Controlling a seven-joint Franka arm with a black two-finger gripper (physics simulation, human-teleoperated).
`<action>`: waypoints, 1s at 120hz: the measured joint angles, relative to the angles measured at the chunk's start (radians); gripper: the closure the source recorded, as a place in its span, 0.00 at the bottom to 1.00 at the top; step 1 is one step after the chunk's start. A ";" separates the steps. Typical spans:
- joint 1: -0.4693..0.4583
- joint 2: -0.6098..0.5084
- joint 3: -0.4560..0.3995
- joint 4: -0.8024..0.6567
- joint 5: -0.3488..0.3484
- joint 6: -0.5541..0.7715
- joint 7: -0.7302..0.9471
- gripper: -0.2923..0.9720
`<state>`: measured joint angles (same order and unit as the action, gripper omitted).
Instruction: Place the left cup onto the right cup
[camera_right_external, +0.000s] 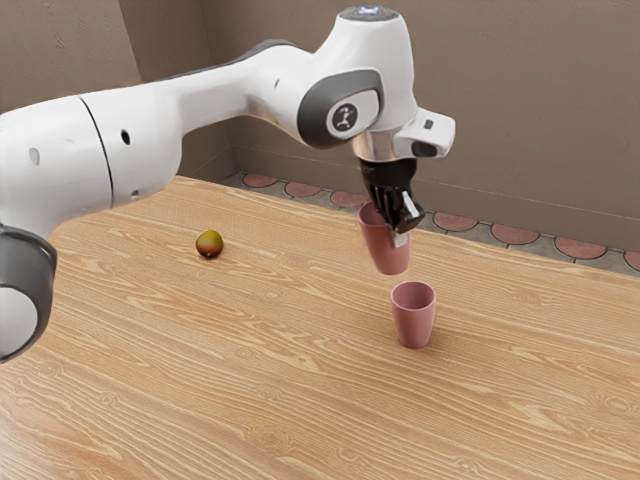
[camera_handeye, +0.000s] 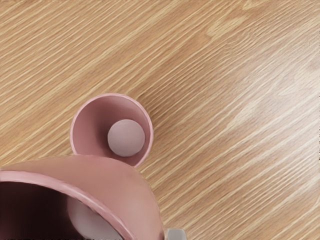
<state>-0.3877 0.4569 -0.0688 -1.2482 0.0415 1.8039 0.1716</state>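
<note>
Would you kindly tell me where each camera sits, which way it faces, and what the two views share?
Exterior view: beside the arm, raised, facing across the table to a wall; shows that arm entering from its left and the gripper shut on the held cup, tilted, raised near the standing cup.
Wrist view: on the hand, facing down into the standing cup; the held cup sits just under the camera; a grey bit beside it may be a fingertip.
Shared: both cups and the table.

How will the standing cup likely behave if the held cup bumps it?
The standing cup narrows toward its base, so it probably tips easily. Empty and thin-walled, it is likely light. Tipped, its round body might roll on the table.
</note>
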 joint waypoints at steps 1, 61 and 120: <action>-0.001 0.007 0.000 0.009 0.000 0.000 0.000 0.83; -0.008 0.232 0.014 0.201 0.002 0.023 -0.016 0.83; -0.008 0.297 0.037 0.190 0.004 0.043 -0.030 0.85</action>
<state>-0.3957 0.7541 -0.0316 -1.0580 0.0456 1.8468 0.1415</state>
